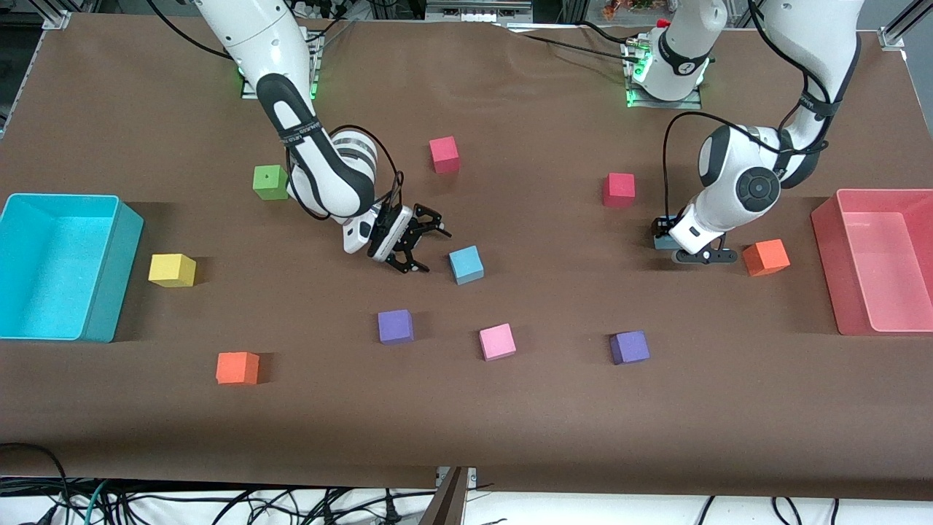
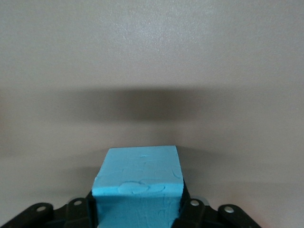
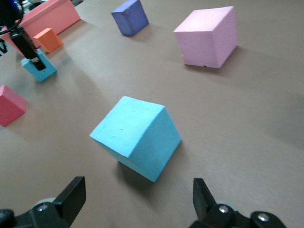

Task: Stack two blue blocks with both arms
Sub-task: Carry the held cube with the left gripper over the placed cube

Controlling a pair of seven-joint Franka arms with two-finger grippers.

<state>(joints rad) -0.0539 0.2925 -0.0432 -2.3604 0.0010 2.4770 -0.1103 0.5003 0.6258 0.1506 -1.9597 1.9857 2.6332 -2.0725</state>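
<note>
One blue block (image 1: 466, 264) sits on the brown table near the middle; it also shows in the right wrist view (image 3: 137, 137). My right gripper (image 1: 435, 251) is open and low beside it on the right arm's side, with the block just ahead of the fingers (image 3: 71, 197). My left gripper (image 1: 665, 237) is shut on the second blue block (image 2: 137, 190), low at the table toward the left arm's end. That block is mostly hidden in the front view and shows small in the right wrist view (image 3: 38, 71).
An orange cube (image 1: 765, 257) lies close beside the left gripper, with a pink bin (image 1: 827, 240) past it. A purple cube (image 1: 396, 326) and a pink cube (image 1: 498, 341) lie nearer the camera than the free blue block. A cyan bin (image 1: 109, 270) stands at the right arm's end.
</note>
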